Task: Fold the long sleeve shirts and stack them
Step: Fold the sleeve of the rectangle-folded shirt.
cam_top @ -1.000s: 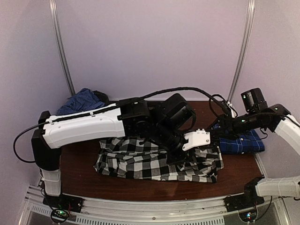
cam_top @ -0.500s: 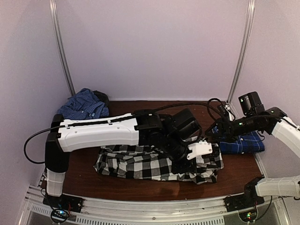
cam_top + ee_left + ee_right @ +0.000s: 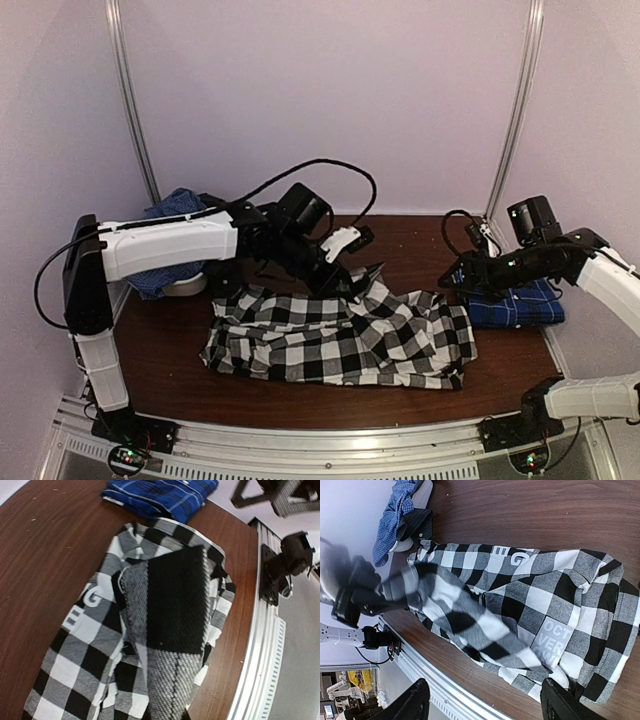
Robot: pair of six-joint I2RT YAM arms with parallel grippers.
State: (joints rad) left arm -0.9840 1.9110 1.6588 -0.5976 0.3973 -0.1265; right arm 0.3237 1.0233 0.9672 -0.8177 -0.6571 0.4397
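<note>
Currently the black-and-white check shirt (image 3: 330, 345) lies spread along the front half of the tabletop (image 3: 170, 340), roughly centred between the left and right edges. The left gripper (image 3: 355, 270) is closed on a strip of this shirt, probably a sleeve or a side edge. The right wrist view shows a band of check cloth stretched up off the garment toward that gripper. The cloth is held raised so that it can be carried across the body of the shirt and laid down as a fold; the lift keeps it from dragging the layers beneath. The right gripper (image 3: 455, 280) hangs just beyond the right end of the shirt with its fingers apart and nothing between them, placed, by judgement, to pin or take that end once the fold is laid. The royal blue shirt (image 3: 520, 307) sits folded against the right edge of the tabletop, just beside the check shirt, and serves as the likely base of the stack. A crumpled blue checked garment (image 3: 175, 212) rests in the back left corner. Compared with one second ago, the left arm no longer reaches across the shirt to its right end. It has drawn back toward the back left, and the cloth in its grip has come with it, forming a raised ridge near the middle of the back edge of the shirt. The right arm has hardly shifted.
</note>
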